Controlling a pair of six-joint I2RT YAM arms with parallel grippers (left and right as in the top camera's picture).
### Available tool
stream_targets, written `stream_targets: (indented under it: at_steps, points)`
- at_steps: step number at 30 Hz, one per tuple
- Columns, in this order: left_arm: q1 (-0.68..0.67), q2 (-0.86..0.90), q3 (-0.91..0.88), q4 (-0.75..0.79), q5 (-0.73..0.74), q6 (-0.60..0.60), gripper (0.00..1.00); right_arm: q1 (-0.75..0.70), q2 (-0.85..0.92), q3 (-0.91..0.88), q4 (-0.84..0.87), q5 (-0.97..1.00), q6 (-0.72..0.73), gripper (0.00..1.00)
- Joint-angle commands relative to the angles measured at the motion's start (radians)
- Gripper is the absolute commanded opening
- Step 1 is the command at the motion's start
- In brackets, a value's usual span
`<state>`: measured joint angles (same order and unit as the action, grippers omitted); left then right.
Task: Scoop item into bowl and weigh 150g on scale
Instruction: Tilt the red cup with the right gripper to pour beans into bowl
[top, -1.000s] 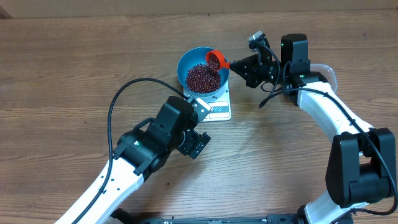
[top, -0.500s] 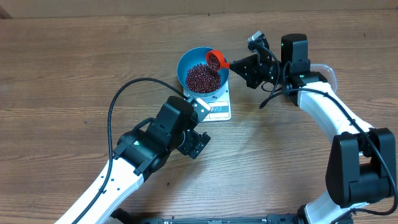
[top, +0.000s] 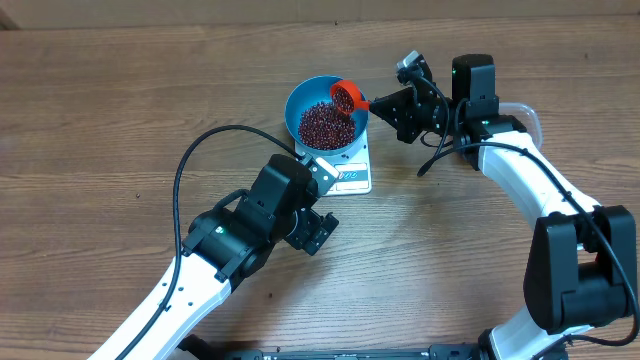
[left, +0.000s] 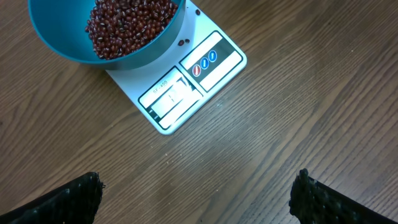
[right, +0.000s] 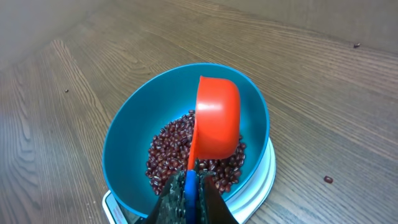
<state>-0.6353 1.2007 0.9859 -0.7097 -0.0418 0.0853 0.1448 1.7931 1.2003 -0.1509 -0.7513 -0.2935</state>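
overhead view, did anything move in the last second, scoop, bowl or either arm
The right end effector rolled slightly, turning the scoop. The right end effector stays shut on the red scoop, held over the blue bowl of beans on the scale. The left end effector stays open over the table, short of the scale.

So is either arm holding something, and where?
The right gripper pinches the red scoop by its handle; the left gripper is open, holding nothing.
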Motion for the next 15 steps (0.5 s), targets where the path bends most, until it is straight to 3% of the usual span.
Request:
stream_targets:
  at_steps: [1, 8, 15]
  points:
    - [0.001, 0.008, -0.002, 0.003, -0.007, 0.012, 0.99, 0.000, 0.003, -0.003, 0.003, -0.009, -0.050, 0.04]
    - [0.001, 0.008, -0.002, 0.003, -0.007, 0.012, 0.99, 0.000, 0.003, -0.003, -0.005, -0.009, -0.056, 0.04]
    - [0.001, 0.008, -0.002, 0.003, -0.007, 0.012, 0.99, 0.000, 0.003, -0.003, -0.069, -0.009, -0.176, 0.04]
